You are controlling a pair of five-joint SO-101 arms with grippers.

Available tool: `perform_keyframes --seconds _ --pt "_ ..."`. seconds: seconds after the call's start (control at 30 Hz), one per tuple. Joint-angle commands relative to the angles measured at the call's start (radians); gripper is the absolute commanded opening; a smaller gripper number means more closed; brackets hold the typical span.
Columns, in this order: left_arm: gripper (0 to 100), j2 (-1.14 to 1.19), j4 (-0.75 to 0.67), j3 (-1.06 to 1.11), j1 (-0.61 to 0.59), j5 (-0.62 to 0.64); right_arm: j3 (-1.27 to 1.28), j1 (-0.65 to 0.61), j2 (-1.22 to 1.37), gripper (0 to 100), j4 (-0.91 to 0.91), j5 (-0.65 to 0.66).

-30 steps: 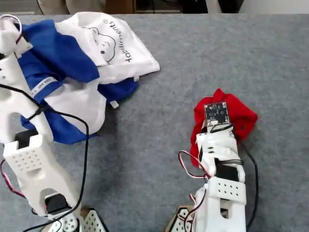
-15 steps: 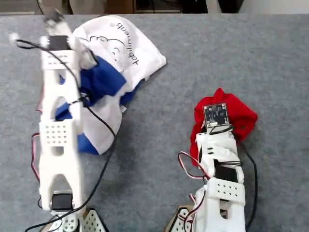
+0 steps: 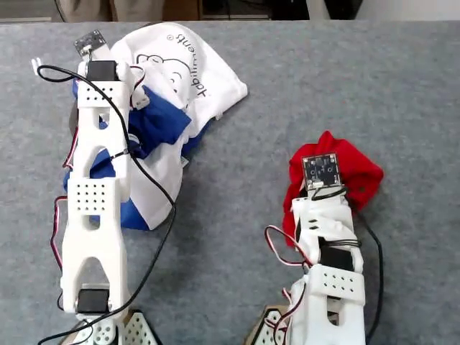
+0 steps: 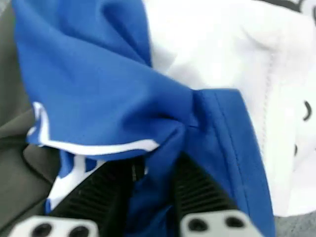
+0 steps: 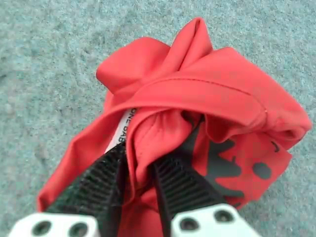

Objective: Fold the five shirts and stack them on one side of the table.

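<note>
A blue shirt with white trim (image 3: 162, 122) lies bunched at the table's far left, partly under a white printed shirt (image 3: 190, 72). My left arm (image 3: 97, 144) stretches over this pile. In the left wrist view my left gripper (image 4: 155, 165) is shut on a fold of the blue shirt (image 4: 113, 89), with the white printed shirt (image 4: 222, 54) right behind it. A crumpled red shirt (image 3: 359, 176) sits at the right of the table. My right gripper (image 5: 138, 158) is shut on a fold of the red shirt (image 5: 207, 94).
Grey felt table (image 3: 302, 86) spreads open at the far right and in the middle between the two arms. More blue and white cloth (image 3: 144, 205) trails from the pile beside the left arm. Arm cables (image 3: 154, 183) hang over it.
My left arm swung in from the table's left edge to over the pile, and the blue shirt bunched up and shifted with it. The right arm and red shirt stayed still.
</note>
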Motion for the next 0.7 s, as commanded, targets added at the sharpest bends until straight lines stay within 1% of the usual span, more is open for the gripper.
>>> perform_keyframes --seconds 0.0,0.1,0.2,0.43,0.67 --pt "2 0.021 0.066 -0.015 -0.034 -0.094 -0.002 -0.013 -0.005 0.2 -0.02 0.008" --pt "2 -0.03 0.107 -0.129 -0.08 -0.15 -0.001 -0.015 -0.005 0.2 -0.02 0.008" --pt "2 -0.11 0.109 -0.209 -0.153 -0.222 -0.001 -0.015 -0.005 0.2 -0.021 0.008" --pt "2 -0.328 0.109 -0.213 -0.388 -0.308 -0.001 -0.015 -0.005 0.2 -0.021 0.008" --pt "2 -0.539 0.106 -0.221 -0.672 -0.382 -0.001 -0.016 -0.005 0.2 -0.021 0.008"
